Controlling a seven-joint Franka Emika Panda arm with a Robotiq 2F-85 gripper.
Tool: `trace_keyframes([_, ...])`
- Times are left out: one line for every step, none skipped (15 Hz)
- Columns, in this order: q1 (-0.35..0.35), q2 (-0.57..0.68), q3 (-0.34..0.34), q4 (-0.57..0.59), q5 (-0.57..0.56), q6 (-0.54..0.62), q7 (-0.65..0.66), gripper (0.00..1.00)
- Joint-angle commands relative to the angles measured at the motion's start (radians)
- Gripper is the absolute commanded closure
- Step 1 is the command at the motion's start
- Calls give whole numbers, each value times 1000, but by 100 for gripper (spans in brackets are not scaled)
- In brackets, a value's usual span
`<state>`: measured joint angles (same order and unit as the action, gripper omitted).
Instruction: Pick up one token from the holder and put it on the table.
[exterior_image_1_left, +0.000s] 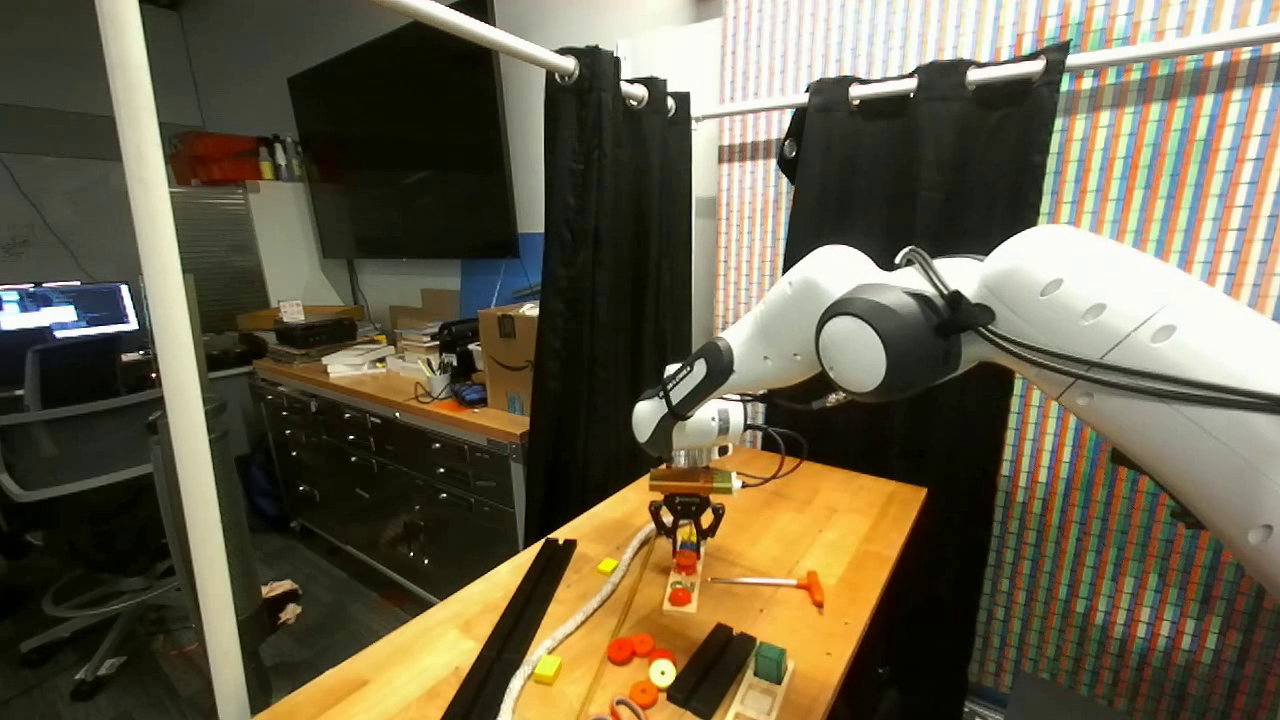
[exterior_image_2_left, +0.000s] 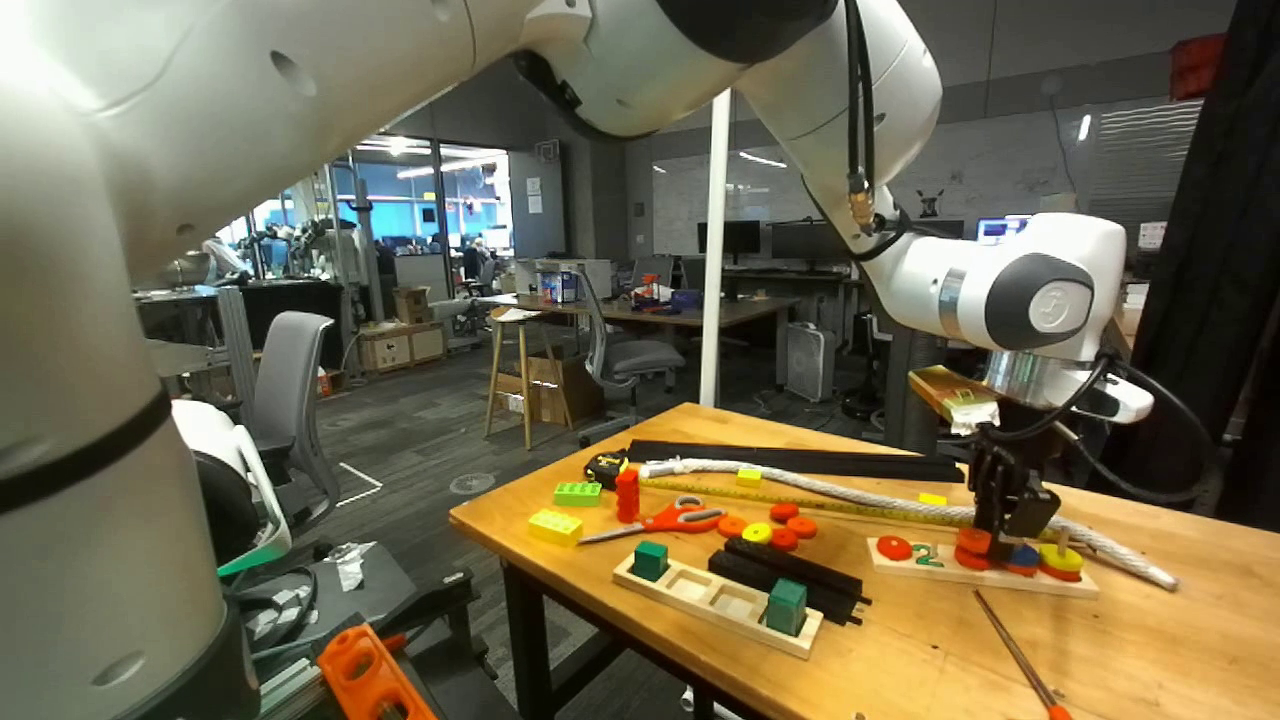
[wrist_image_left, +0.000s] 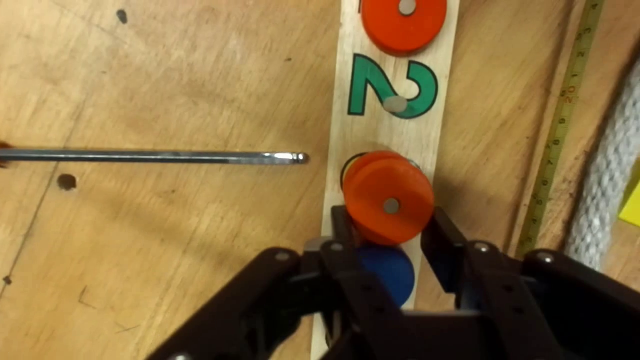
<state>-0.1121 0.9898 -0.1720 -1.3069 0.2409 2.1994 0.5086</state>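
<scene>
Straddling the topmost round orange disc (wrist_image_left: 388, 187), the black two-fingered tool (wrist_image_left: 389, 222) is standing narrowed to disc width; the disc is encircling a round pale peg (wrist_image_left: 391, 205) on the narrow pale wooden strip (wrist_image_left: 385, 132) atop the honey-coloured wooden bench (wrist_image_left: 200, 280).

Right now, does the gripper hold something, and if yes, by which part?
The gripper straddles the rim of the top orange token, but whether it is held cannot be told.

The wooden table (exterior_image_2_left: 1160, 650) carries the holder (wrist_image_left: 375, 132), rope (wrist_image_left: 612, 160), scissors (exterior_image_2_left: 668, 518) — and a tape measure (exterior_image_2_left: 606, 468).
</scene>
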Motion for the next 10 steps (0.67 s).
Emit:
trace_keyframes([20, -56, 3, -36, -19, -8, 12, 78])
trace_keyframes([25, -63, 3, -41, -20, -7, 11, 78])
trace_keyframes([31, -74, 4, -50, -21, -9, 9, 78])
trace_keyframes([38, -82, 5, -58, -23, -9, 8, 78])
trace_keyframes([43, -90, 13, -66, -24, -19, -5, 78])
trace_keyframes([48, -94, 16, -68, -26, -29, -8, 78])
trace_keyframes([56, -100, 19, -75, -29, -36, -11, 78])
trace_keyframes([61, -106, 26, -83, -29, -43, -20, 78])
trace_keyframes([68, -110, 30, -90, -32, -49, -24, 78])
trace_keyframes([75, -113, 33, -97, -35, -56, -27, 78])
